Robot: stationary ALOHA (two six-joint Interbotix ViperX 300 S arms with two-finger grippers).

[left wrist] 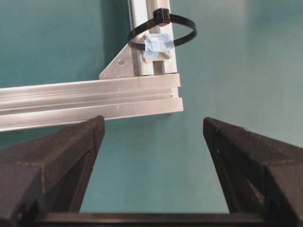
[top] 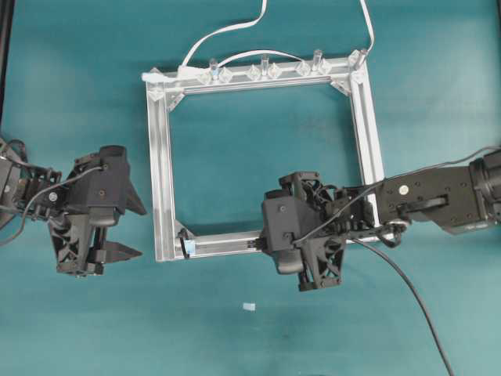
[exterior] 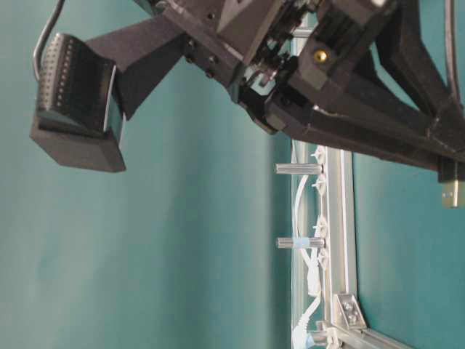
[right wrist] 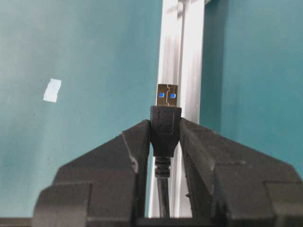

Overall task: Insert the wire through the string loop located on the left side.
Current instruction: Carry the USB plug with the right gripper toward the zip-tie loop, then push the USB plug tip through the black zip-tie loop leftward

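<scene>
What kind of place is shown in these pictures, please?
Probably a robotics lab test bench: a bare teal tabletop with two robot arms, a square aluminium frame fitted with clips and a string loop, and a wire held in the right tool.

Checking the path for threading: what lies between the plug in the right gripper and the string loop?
Overhead, only the bottom frame rail runs between the plug and the string loop; nothing else blocks it.

left gripper (top: 131,232) jaws wide apart, right gripper (right wrist: 165,130) jaws clamped
</scene>
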